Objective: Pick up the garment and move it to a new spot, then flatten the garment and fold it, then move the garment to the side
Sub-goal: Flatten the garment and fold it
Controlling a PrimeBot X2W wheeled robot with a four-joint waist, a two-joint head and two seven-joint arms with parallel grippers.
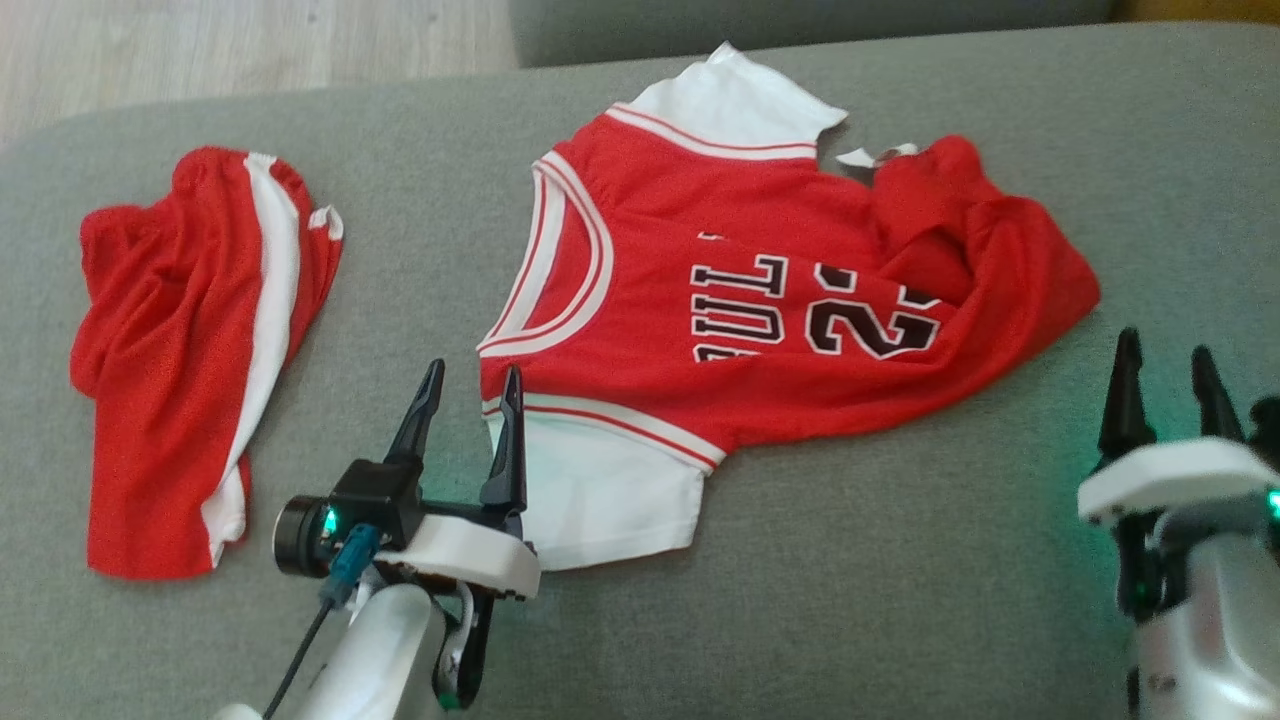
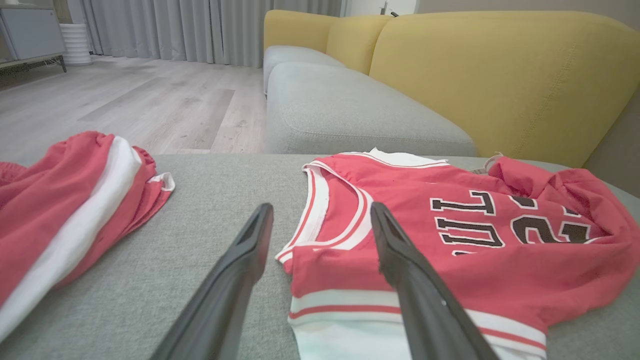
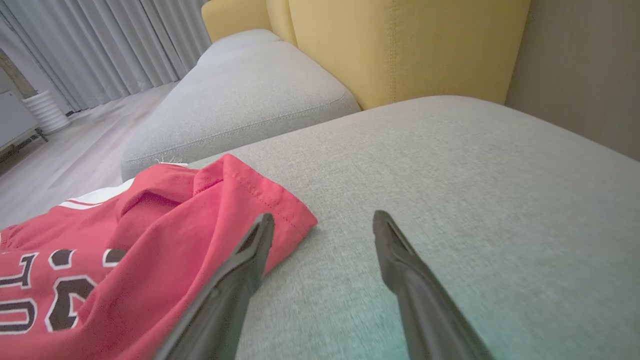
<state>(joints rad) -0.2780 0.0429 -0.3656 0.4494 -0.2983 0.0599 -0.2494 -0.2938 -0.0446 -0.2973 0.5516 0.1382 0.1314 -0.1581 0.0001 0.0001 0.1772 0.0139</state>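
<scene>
Head view: a red mesh basketball jersey with white trim and black lettering [image 1: 760, 300] lies rumpled across the middle of the grey fabric sofa seat [image 1: 900, 560]. A crumpled pair of red shorts with a white side stripe [image 1: 180, 340] lies toward the seat's left end. My left gripper [image 1: 474, 370] is at the seat's near edge, jaws wide apart and empty. My right gripper [image 1: 1164, 344], equally spread and empty, is at the seat's near right.

Left wrist view: my dark fingers [image 2: 235, 280] frame the jersey's neckline; one lies over its white sleeve.

Right wrist view: one finger overlaps the jersey's hem corner, the other is over bare seat.
</scene>
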